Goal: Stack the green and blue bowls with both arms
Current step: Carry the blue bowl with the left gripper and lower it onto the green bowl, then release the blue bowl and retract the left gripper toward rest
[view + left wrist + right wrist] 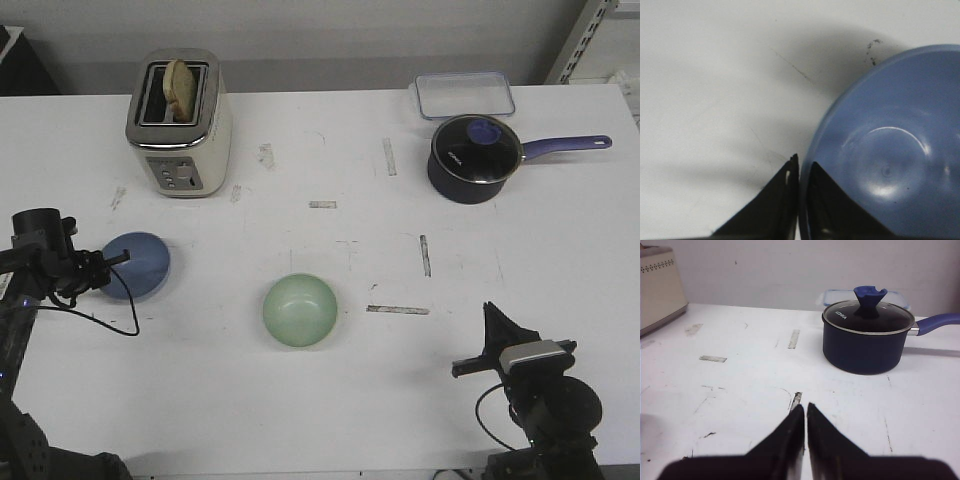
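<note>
The blue bowl (138,264) sits on the white table at the left. My left gripper (118,262) is shut on its near-left rim; in the left wrist view one finger lies outside the rim and one inside the blue bowl (890,150), with my left gripper (802,167) pinching the wall. The green bowl (299,310) stands alone, upright, at the table's middle front. My right gripper (492,318) is shut and empty at the front right, well right of the green bowl; in the right wrist view my right gripper (805,409) points over bare table.
A cream toaster (178,125) with bread stands at the back left. A dark navy saucepan (475,160) with a glass lid and a clear container (464,94) stand at the back right; the saucepan (865,342) lies ahead of my right gripper. Tape marks dot the table.
</note>
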`<act>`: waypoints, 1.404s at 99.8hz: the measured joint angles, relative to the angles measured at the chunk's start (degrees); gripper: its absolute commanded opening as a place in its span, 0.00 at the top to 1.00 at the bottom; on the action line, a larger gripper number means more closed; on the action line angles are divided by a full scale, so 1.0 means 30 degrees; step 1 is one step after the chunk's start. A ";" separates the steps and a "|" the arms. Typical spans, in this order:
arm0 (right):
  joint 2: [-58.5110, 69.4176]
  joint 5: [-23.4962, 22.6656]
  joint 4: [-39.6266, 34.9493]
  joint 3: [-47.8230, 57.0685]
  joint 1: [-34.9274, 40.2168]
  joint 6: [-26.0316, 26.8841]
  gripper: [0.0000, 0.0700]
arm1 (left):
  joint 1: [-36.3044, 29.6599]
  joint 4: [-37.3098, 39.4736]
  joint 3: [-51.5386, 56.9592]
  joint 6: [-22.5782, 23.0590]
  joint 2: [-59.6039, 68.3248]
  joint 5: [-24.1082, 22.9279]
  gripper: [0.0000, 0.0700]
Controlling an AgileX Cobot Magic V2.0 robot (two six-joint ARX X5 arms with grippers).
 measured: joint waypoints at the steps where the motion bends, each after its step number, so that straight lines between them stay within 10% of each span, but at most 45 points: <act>1: 0.0000 0.0000 0.0000 0.0000 0.0000 0.0000 1.00 | -0.0007 -0.0007 0.0044 -0.0007 0.0000 0.0007 1.00; 42: 0.0000 0.0000 0.0000 0.0000 0.0000 0.0000 1.00 | -0.3585 -0.1552 0.5289 -0.1326 -0.3191 0.4153 1.00; 86: 0.0000 0.0000 -0.0007 0.0000 0.0000 0.0000 1.00 | -1.4141 -0.3439 0.5472 -0.1428 -0.2565 0.4138 1.00; 140: 0.0000 -0.0007 -0.0007 0.0000 0.0000 -0.0007 1.00 | -1.5642 -0.3759 0.5464 -0.1421 0.1938 0.2259 1.00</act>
